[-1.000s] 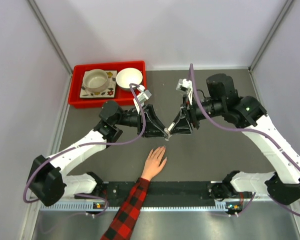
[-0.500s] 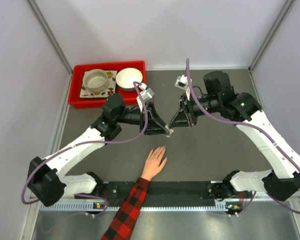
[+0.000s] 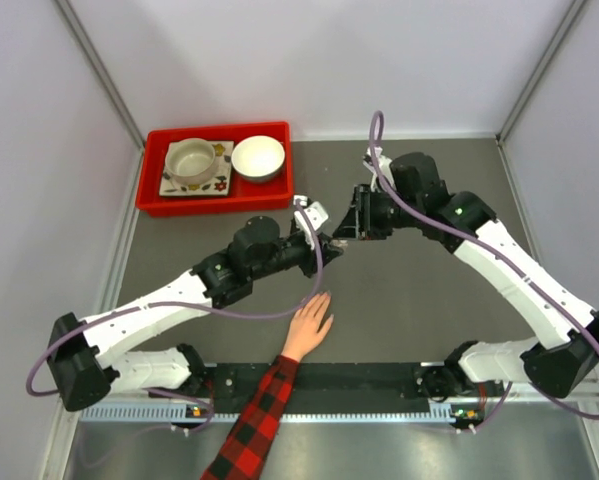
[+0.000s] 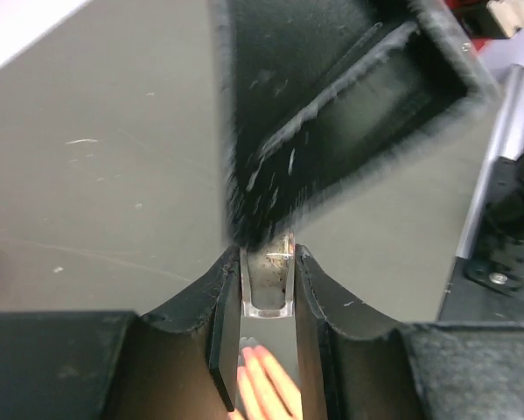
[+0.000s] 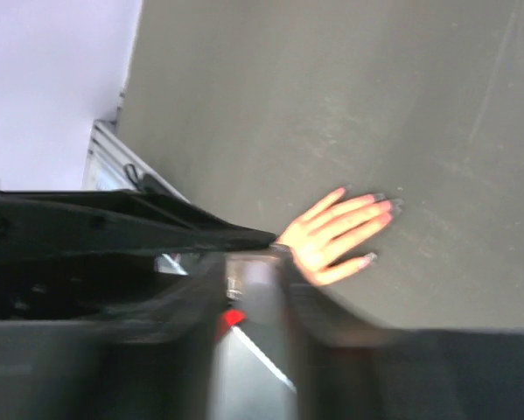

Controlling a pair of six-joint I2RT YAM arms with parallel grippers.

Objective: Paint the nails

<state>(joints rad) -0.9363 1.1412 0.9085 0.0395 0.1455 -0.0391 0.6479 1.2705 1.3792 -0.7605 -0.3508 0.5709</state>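
Note:
A light-skinned hand (image 3: pixel 309 323) with a red-and-black plaid sleeve (image 3: pixel 254 425) lies flat on the grey table, fingers pointing toward the far side. Its nails (image 5: pixel 386 204) are tiny, with darkish tips in the blurred right wrist view. My left gripper (image 3: pixel 329 246) is shut on a small clear glass bottle (image 4: pixel 268 282) held above the table, beyond the fingertips. My right gripper (image 3: pixel 345 236) meets it from the right and is partly open around the bottle's cap (image 5: pixel 255 276). Its black finger (image 4: pixel 331 114) hides the bottle's top. The hand also shows below the bottle (image 4: pixel 266 389).
A red tray (image 3: pixel 214 203) at the far left holds a white bowl (image 3: pixel 258 157) and a beige cup (image 3: pixel 192 160) on a flowered plate. A black rail (image 3: pixel 359 378) runs along the near edge. Pale walls close in both sides.
Both grippers, still joined at the bottle, have moved away from the hand toward the far side. The left arm has stretched further right. The hand has not moved.

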